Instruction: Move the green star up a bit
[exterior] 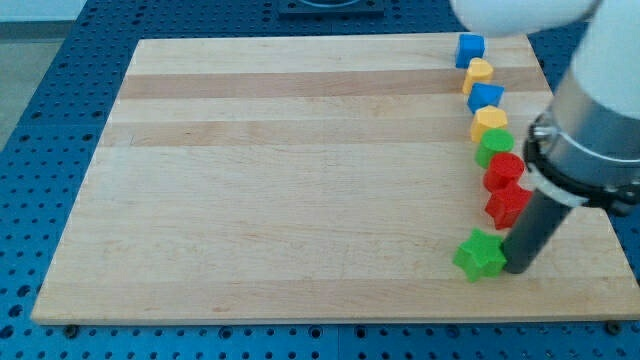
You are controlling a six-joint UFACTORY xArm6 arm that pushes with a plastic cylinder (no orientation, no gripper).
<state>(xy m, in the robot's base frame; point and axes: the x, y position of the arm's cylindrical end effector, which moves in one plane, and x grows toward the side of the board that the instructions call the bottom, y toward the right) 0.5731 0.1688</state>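
Green star (480, 255) lies flat, no clear long axis, my tip (519, 268) touching its right side, holding nothing

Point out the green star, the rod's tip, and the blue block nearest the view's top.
green star (480, 255), camera view, middle of its top face.
my tip (519, 269), camera view, rod's very end, at the star's right.
blue block (470, 47), camera view, its top face.

surface: pale wooden board (300, 180) | under it: blue perforated table (60, 110)
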